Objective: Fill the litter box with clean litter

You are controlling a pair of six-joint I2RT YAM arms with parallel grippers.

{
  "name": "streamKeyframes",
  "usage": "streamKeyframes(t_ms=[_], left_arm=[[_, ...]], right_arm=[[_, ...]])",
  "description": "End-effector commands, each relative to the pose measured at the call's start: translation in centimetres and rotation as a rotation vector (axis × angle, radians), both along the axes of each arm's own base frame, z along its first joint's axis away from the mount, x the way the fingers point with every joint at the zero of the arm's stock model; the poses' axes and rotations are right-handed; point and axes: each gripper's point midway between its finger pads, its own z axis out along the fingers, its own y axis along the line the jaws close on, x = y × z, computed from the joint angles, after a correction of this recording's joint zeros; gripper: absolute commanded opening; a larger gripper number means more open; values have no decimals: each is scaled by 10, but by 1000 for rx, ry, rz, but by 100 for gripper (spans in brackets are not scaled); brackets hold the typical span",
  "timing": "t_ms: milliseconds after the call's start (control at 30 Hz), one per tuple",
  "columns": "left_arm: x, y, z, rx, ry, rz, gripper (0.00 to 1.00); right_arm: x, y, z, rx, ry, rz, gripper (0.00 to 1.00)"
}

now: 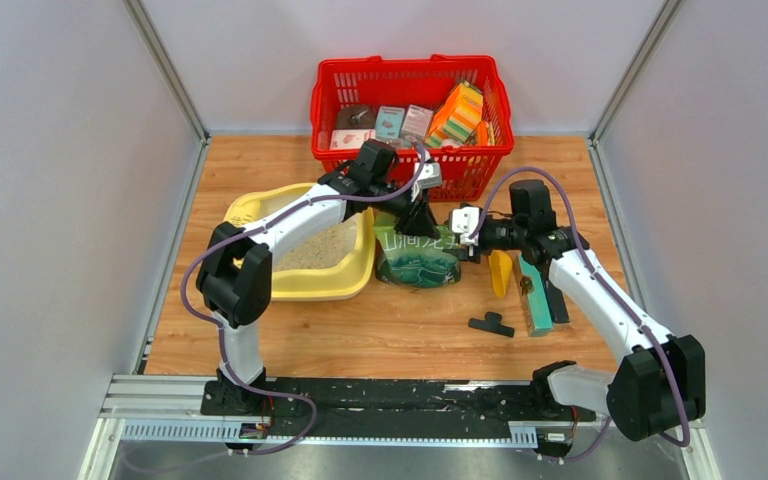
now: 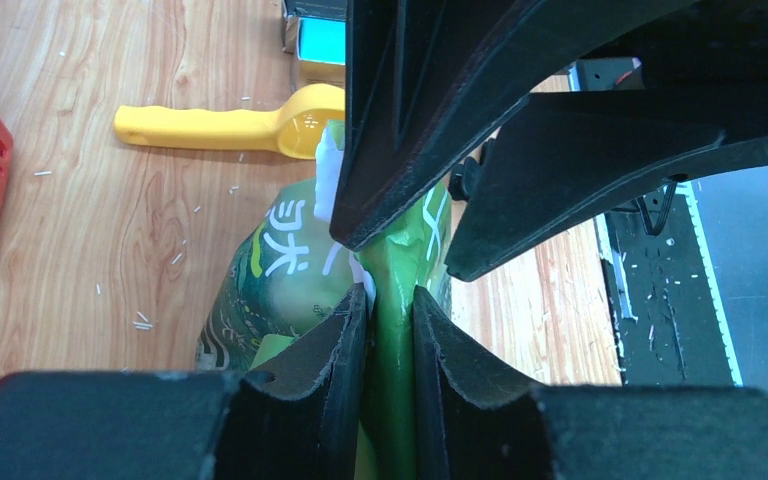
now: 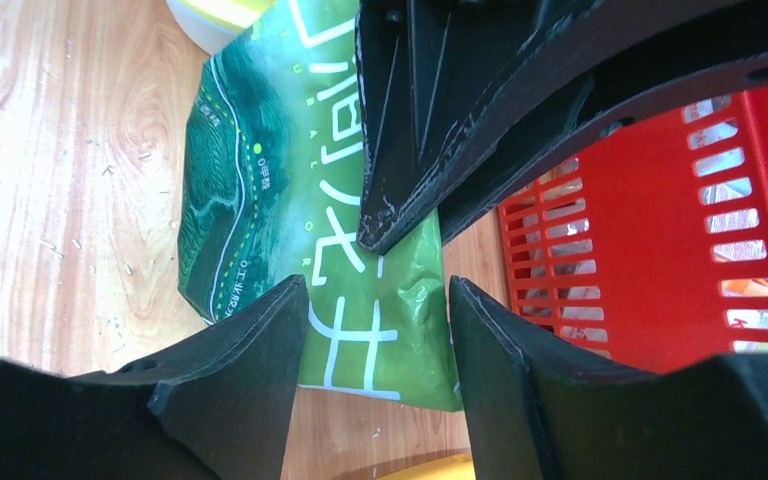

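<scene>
**A:** Fill status?

**B:** Partly done, I'd say. The litter box sits just left of the green litter bag. There's clean litter in a thin layer on the floor of the box, so probably more pouring left.

**A:** Grippers?

**B:** The left gripper is clamped on the bag's top fold. The right gripper is at the bag's right side with jaws apart, straddling the bag's edge and gripping nothing. The yellow scoop lies right of the bag, untouched.
</scene>
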Motion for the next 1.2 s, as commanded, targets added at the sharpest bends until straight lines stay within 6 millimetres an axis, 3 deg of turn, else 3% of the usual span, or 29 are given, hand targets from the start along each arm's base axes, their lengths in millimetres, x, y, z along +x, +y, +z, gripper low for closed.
streamKeyframes(t_ms=[0, 333, 567, 733, 833, 867, 967, 1000, 1067, 1167], left_arm=[[-2, 1, 18, -52, 39, -27, 29], [0, 2, 23, -68, 87, -15, 31], [1, 6, 31, -77, 72, -10, 46], [-5, 12, 27, -64, 50, -29, 50], [-7, 16, 28, -64, -6, -36, 52], [-6, 17, 28, -66, -38, -41, 53], [-9, 21, 27, -65, -99, -56, 54], [-9, 23, 27, -62, -121, -62, 54], [-12, 29, 25, -40, -181, -86, 54], [-11, 41, 17, 21, -273, -110, 54]], right_arm=[[14, 1, -1, 0, -45, -41, 58], [10, -2, -9, 7, 35, -80, 40], [9, -4, -25, -6, 112, -115, 42], [11, -3, -34, -7, 186, -143, 38], [8, -1, -28, -7, 267, -145, 30], [10, 1, -15, 12, 269, -146, 27], [1, 5, -6, 37, 380, -153, 15], [2, 7, 5, 49, 386, -143, 13], [-8, 7, 1, 42, 489, -130, 9], [-1, 3, 5, 71, 598, -140, 0]])
